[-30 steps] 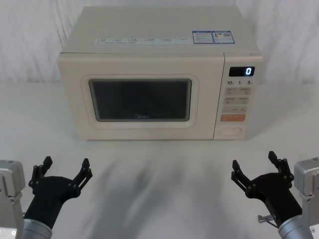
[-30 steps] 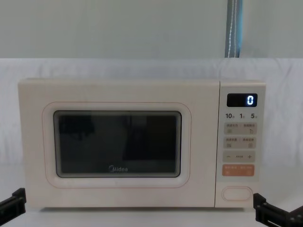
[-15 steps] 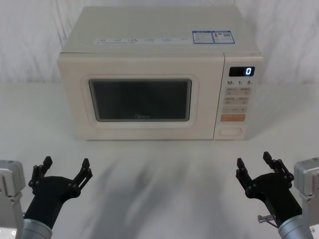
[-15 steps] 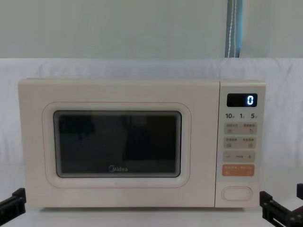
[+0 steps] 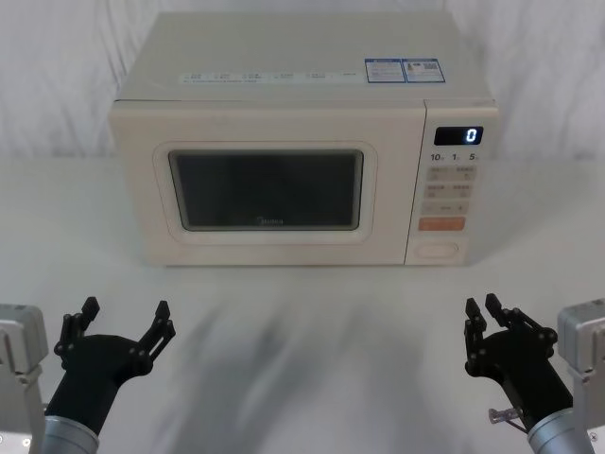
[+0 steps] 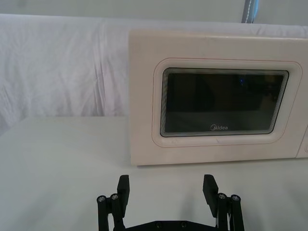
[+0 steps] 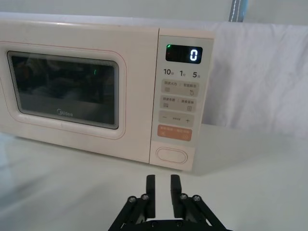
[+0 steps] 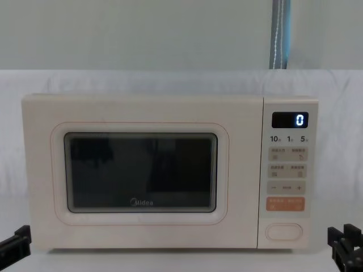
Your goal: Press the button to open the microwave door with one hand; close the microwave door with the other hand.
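cream microwave door with dark rounded window [image 5: 265, 189]: flush shut on white cloth-covered surface [image 5: 312, 322] | wide cream pill-shaped button [image 5: 438, 250]: bottom of panel, untouched | left black clamp gripper [image 5: 121, 320]: fingers spread, empty | right black clamp gripper [image 5: 482, 313]: fingers nearly together, empty, near button

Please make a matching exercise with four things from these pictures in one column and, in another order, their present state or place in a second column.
1. microwave door
2. button
3. left gripper
4. right gripper

a. fingers nearly together
b. shut
c. fingers wide apart
d. lowest on the control panel

Pairs: 1-b, 2-d, 3-c, 4-a
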